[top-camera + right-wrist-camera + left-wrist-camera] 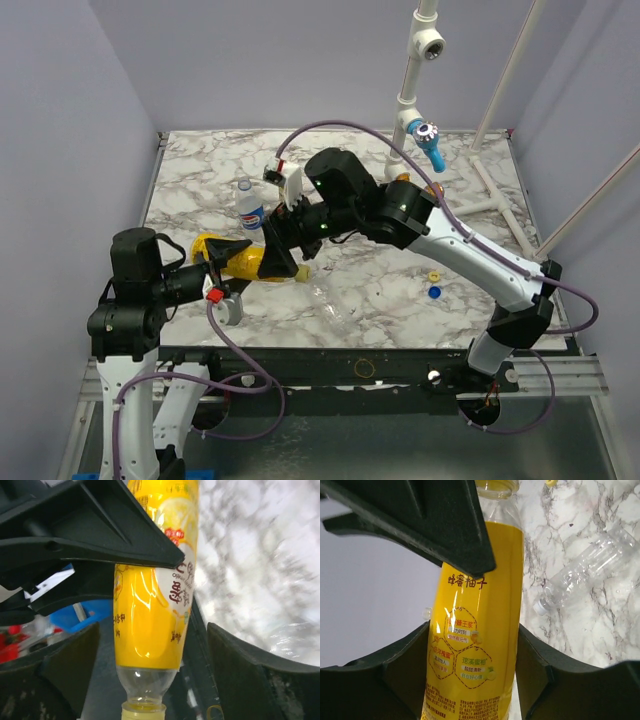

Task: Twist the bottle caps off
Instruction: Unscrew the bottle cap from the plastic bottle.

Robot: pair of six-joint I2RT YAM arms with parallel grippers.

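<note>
As I see it, yellow bottle (475, 630): spans both claws, neck toward right claw (282, 255).
Left claw (220, 267): closed on the yellow bottle.
Right claw: spread.
Clear bottle (335, 305): lying by neck.

Bottles, three made out: one yellow bottle (475, 630), one Pepsi bottle (250, 210), one plain clear bottle (335, 305). A second yellow one: cannot tell.
Caps, three: two yellow, namely the screwed-on yellow cap (144, 710) and the loose yellow cap (434, 276) toward the right edge of the table (390, 330); one blue cap (434, 293).
</note>
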